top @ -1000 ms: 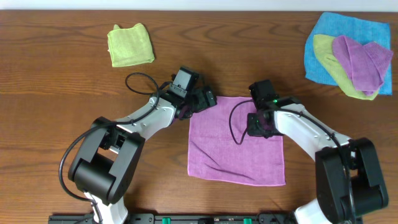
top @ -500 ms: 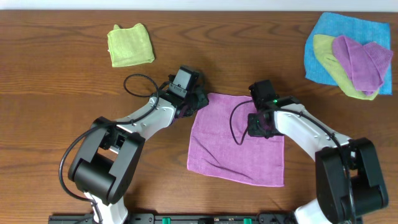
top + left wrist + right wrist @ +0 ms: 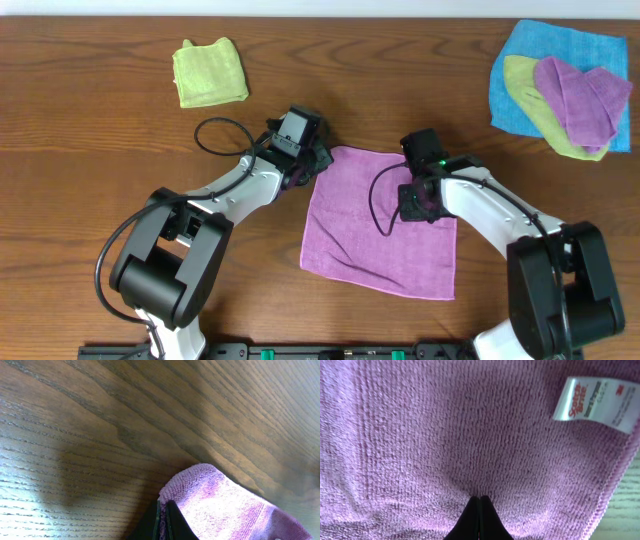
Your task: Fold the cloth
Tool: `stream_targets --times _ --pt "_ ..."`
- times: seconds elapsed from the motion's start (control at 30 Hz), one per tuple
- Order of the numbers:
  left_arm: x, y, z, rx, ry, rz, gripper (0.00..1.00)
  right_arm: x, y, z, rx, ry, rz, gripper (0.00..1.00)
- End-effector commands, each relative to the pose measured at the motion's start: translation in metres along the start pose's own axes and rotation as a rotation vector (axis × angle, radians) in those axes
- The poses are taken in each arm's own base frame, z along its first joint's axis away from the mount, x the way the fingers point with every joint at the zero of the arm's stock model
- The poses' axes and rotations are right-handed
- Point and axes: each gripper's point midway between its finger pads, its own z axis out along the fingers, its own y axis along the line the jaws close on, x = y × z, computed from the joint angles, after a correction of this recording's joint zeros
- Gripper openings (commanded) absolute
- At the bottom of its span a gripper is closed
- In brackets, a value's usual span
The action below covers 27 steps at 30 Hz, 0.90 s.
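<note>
On table [image 3: 100, 150] | left pincer [image 3: 161, 506] clamps cloth [image 3: 350, 240] far-left corner | right pincer [image 3: 479, 502] pinched shut into cloth near label [image 3: 592, 405]

The only writing is on a small white tag [image 3: 594, 405] sewn at the hemmed edge of the lilac cloth [image 3: 445, 445], close to one of its corners, in the right wrist view. The print is blurred. It appears to read "Scotch-Brite" in red letters, with a small red "3M" at the tag's end. The finer lines beneath are too small to read.
</note>
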Motion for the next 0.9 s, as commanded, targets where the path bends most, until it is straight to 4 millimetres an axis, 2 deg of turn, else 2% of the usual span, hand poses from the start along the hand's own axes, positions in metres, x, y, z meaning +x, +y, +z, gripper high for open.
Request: stream_targets --times 0.0,0.1,0.2,0.4,0.47,0.67,0.7,0.73,0.77,0.8,0.83,0.87 --pt "-0.004 0.005 0.004 -0.019 -0.019 -0.003 0.06 0.004 -0.006 0.004 0.021 0.008 -0.017 0.01" --pt "-0.004 0.005 0.004 -0.02 -0.018 -0.003 0.06 0.004 -0.004 0.006 0.01 0.001 -0.04 0.02" --pt "-0.004 0.005 0.004 -0.02 -0.018 -0.003 0.06 0.004 0.008 0.012 -0.061 -0.017 -0.1 0.02" --pt "-0.004 0.004 0.004 -0.017 -0.021 -0.002 0.06 0.008 0.009 0.017 -0.073 -0.019 -0.11 0.02" --pt "-0.007 -0.001 0.003 0.004 -0.032 0.001 0.06 0.011 0.011 0.019 -0.086 -0.013 -0.13 0.02" --pt "-0.023 -0.026 0.001 0.107 -0.096 0.016 0.06 0.036 0.008 0.033 -0.087 0.034 -0.129 0.01" --pt "-0.027 -0.028 0.0 0.116 -0.11 0.016 0.1 0.04 0.007 0.035 -0.086 0.043 -0.13 0.02" --pt "-0.031 -0.03 -0.001 0.126 -0.12 0.015 0.24 0.043 0.007 0.036 -0.088 0.05 -0.13 0.02" --pt "-0.037 -0.03 -0.002 0.13 -0.139 0.01 0.56 0.046 0.007 0.037 -0.09 0.056 -0.131 0.02" --pt "-0.042 -0.028 -0.003 0.126 -0.156 0.003 0.81 0.049 0.006 0.038 -0.089 0.06 -0.131 0.02" --pt "-0.047 -0.026 -0.003 0.123 -0.168 -0.002 0.96 0.05 0.006 0.039 -0.089 0.062 -0.131 0.01" --pt "-0.052 -0.022 -0.004 0.117 -0.183 -0.011 0.95 0.051 0.006 0.04 -0.092 0.066 -0.131 0.01"
